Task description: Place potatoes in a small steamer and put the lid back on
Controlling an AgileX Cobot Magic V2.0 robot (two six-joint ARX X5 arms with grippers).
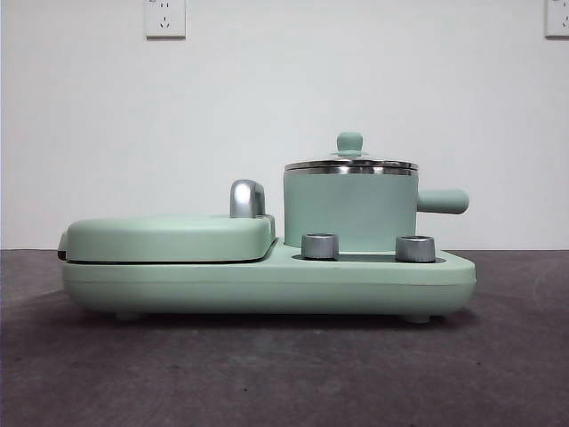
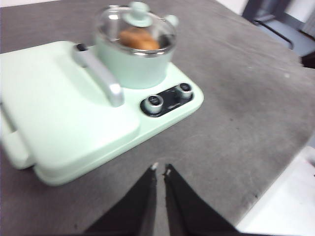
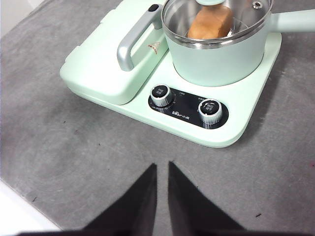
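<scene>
The small steamer (image 1: 350,210) stands on the right half of a mint-green cooking appliance (image 1: 267,280), with its stubby side handle (image 1: 442,201) pointing to the right in the front view. The lid (image 3: 216,19) sits on the steel rim of the steamer, level and closed, and its small green knob (image 1: 349,143) rises in the middle. Through the glass, both wrist views show the potato (image 3: 210,23) lying inside the steamer; it is orange-brown and seems to rest on a steel insert, though the glass reflections make this part not very clear. From the front view the potato is hidden by the pot wall.

Beside the steamer, on the left half of the appliance, lies the flat griddle cover (image 1: 169,237) with its chrome handle (image 1: 247,198), closed. Two steel dials (image 3: 187,102) are set in a black panel on the appliance, in front of the steamer.

The left gripper (image 2: 160,169) hovers over the dark grey table (image 2: 236,113), apart from the appliance, with its jaws nearly together and nothing between them. The right gripper (image 3: 161,166) is also above the table, in front of the dials, jaws close together and holding nothing
</scene>
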